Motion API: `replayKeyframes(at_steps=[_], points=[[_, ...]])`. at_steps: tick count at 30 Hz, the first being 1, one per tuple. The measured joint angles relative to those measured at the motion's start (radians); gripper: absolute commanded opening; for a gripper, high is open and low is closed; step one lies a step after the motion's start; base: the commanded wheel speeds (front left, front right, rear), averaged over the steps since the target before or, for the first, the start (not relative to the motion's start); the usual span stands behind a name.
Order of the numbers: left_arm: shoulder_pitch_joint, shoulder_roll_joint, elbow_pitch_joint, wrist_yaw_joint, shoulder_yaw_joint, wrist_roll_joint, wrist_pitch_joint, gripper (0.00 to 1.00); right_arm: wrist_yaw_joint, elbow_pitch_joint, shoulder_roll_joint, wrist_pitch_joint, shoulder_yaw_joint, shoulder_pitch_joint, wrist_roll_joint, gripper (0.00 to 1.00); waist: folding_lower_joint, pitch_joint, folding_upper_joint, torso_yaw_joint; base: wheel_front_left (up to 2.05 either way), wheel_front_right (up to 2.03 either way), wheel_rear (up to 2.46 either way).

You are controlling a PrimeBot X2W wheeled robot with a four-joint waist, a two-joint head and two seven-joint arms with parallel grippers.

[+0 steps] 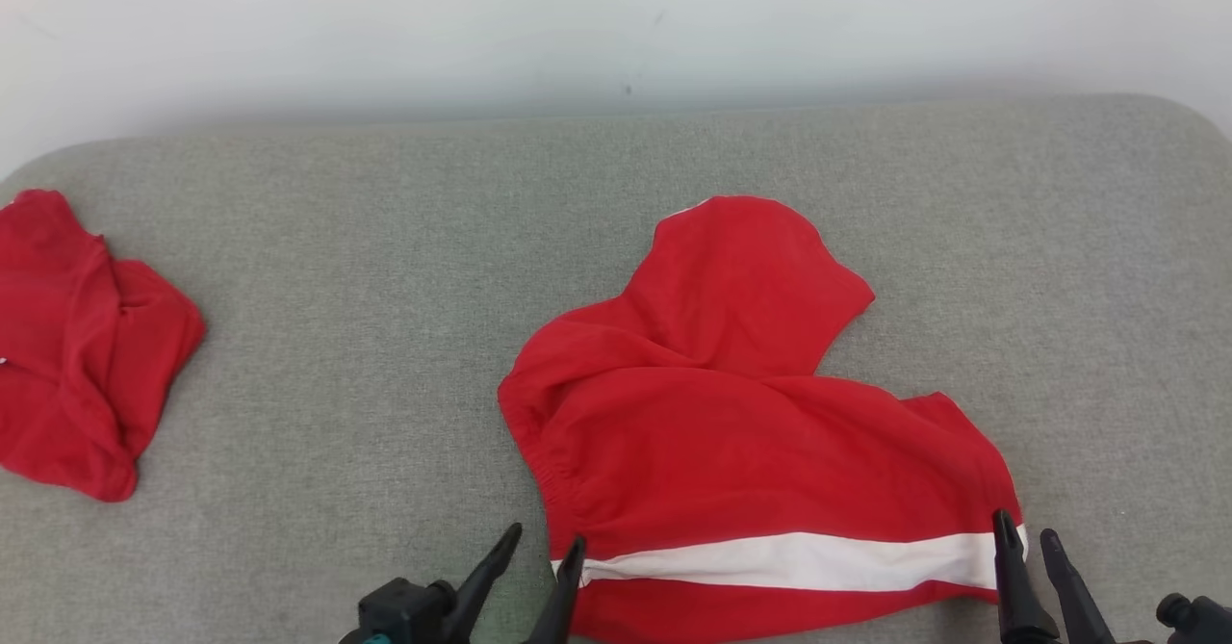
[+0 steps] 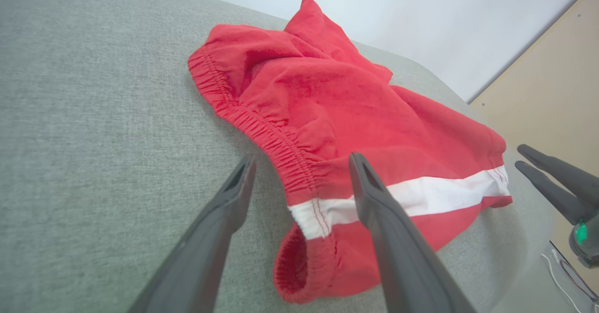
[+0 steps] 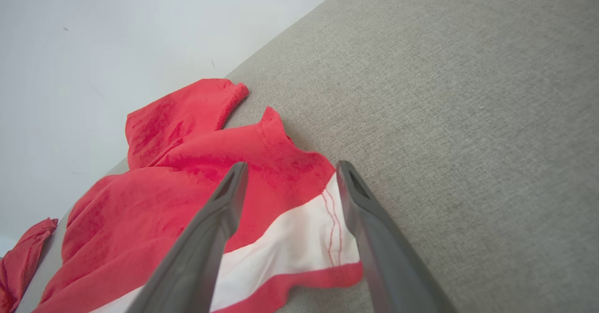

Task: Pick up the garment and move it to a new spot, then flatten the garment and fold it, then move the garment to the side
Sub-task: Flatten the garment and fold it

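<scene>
The garment [image 1: 741,423] is a pair of red shorts with a white stripe, lying rumpled on the grey cushion, one leg bunched toward the back. My left gripper [image 1: 544,540] is open at the elastic waistband end of the stripe, and its fingers [image 2: 374,196] straddle that corner [image 2: 323,210] without pinching it. At the hem end of the stripe my right gripper [image 1: 1026,531] is open too. In the right wrist view its fingers [image 3: 224,200] stand either side of the striped hem [image 3: 304,233], free of the cloth. The right gripper [image 2: 529,158] also appears in the left wrist view.
A second red garment [image 1: 77,355] lies crumpled at the cushion's far left. The grey cushion [image 1: 366,336] spreads wide between the two garments and to the right. A pale wall [image 1: 616,18] runs behind it. A beige panel stands beyond the cushion's edge.
</scene>
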Motion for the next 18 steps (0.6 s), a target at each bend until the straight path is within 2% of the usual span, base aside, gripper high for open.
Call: replayKeyframes(at_steps=[11,18], points=[[0.082,-0.011,-0.087,0.023,0.201,0.107,0.0,1.0,0.0,-0.053,0.016,-0.045,-0.069,0.021,-0.166,1.0,0.0,-0.036,0.0,0.02,0.0,0.0,0.0],[0.143,-0.031,-0.202,0.07,0.37,0.252,0.0,1.0,0.0,-0.081,0.043,-0.056,-0.114,0.053,-0.249,1.0,0.0,-0.055,0.0,0.029,0.0,0.0,0.0]])
